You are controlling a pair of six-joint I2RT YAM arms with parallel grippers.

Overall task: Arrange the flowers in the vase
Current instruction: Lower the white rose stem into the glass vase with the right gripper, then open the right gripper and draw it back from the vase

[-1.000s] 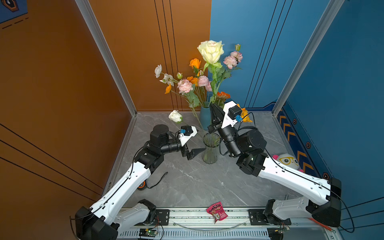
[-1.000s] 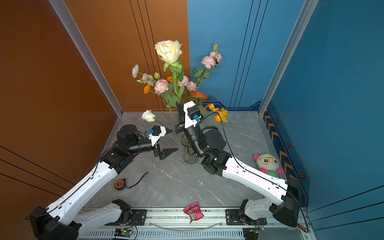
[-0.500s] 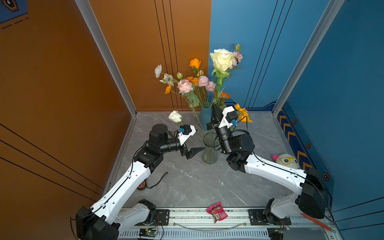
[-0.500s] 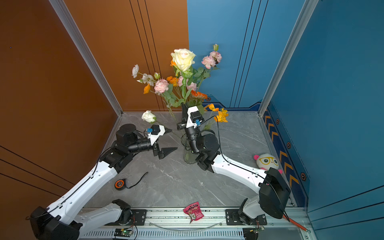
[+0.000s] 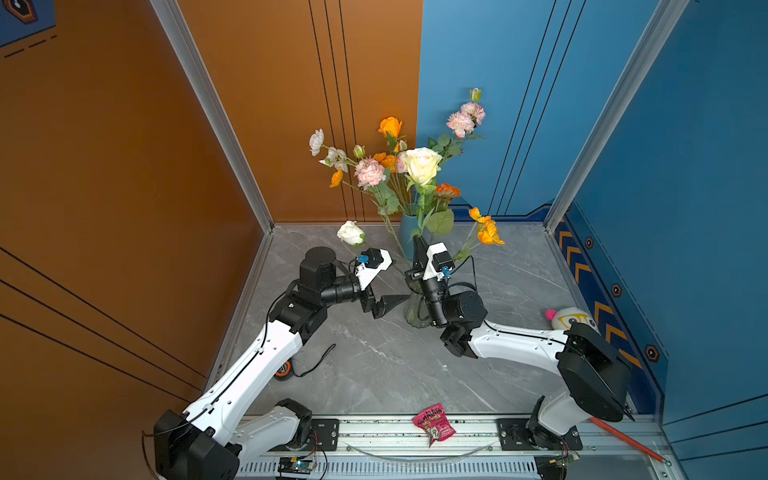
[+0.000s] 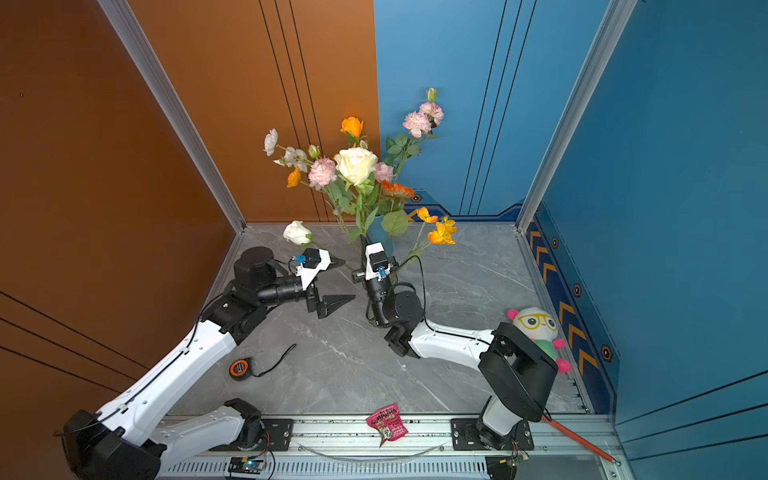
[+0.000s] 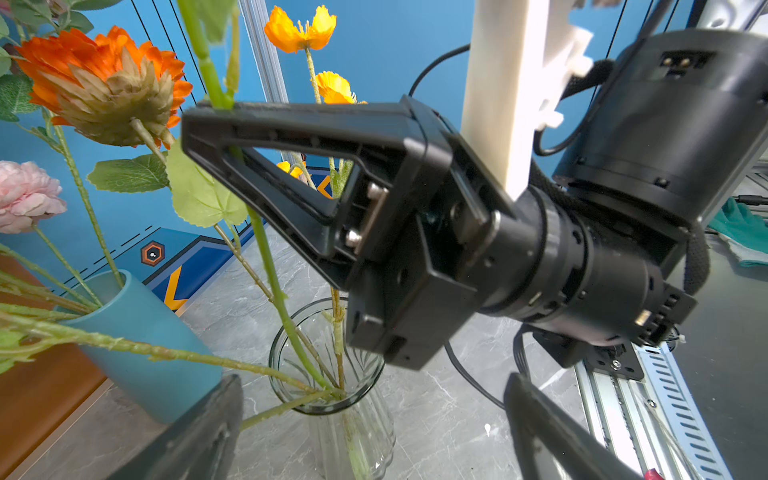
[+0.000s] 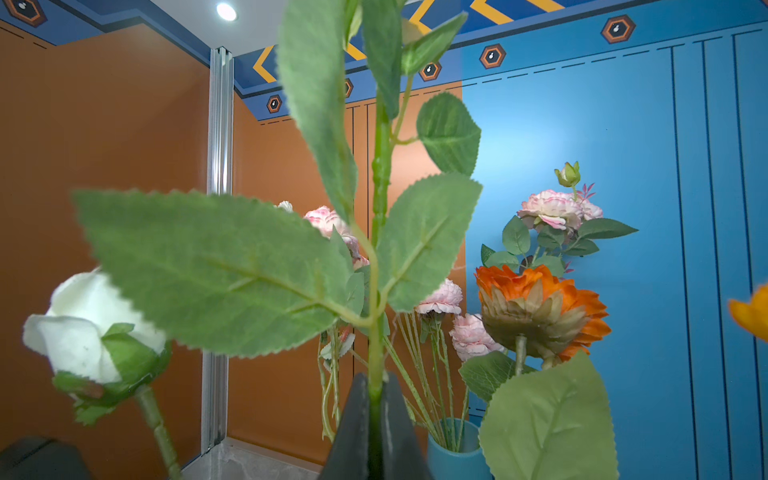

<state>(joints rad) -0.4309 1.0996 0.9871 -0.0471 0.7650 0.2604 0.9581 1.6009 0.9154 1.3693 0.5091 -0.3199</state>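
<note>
R tool point(image 8: 376, 392) tilted somewhat above level over glass vase point(image 5: 412, 316), pinching cream rose point(image 5: 423, 164) stem; L tool point(image 6: 349, 278) level, wide open.

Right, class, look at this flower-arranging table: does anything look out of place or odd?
A pink snack packet lies on the front rail, a plush toy sits by the right wall, and an orange tape measure lies on the table. None belongs with flowers. The white rose also leans steeply out of the glass vase.

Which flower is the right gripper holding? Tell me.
The large cream rose: its stem is pinched in the right gripper, while the other flowers stand ungripped.
</note>
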